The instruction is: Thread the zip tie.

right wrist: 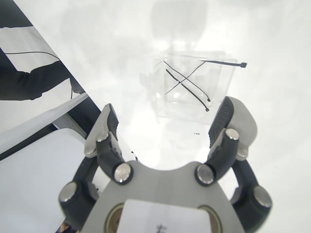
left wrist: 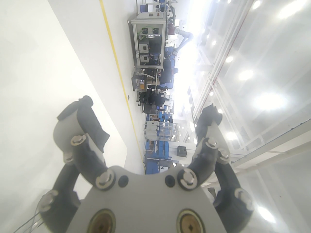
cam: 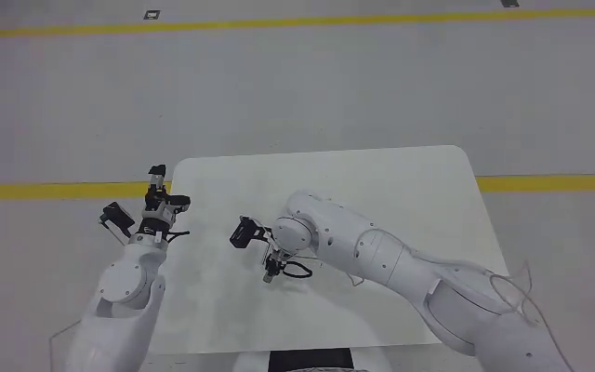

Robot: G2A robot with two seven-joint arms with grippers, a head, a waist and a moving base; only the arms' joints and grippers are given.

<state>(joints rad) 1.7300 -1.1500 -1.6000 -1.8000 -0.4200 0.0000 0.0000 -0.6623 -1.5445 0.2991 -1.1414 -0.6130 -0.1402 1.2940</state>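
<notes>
Black zip ties lie crossed inside a small clear box on the white table. One tie's head pokes out over the box rim. My right gripper hangs open just short of the box, with nothing between its ribbed pads. From above, the right gripper sits over the table's middle-left, pointing down. My left gripper stands at the table's left edge, pointing roughly level. In its own wrist view the left gripper is open and holds nothing.
The table's edge runs close beside the right gripper. Bare tabletop stretches to the back and right. A yellow floor line passes behind the left arm.
</notes>
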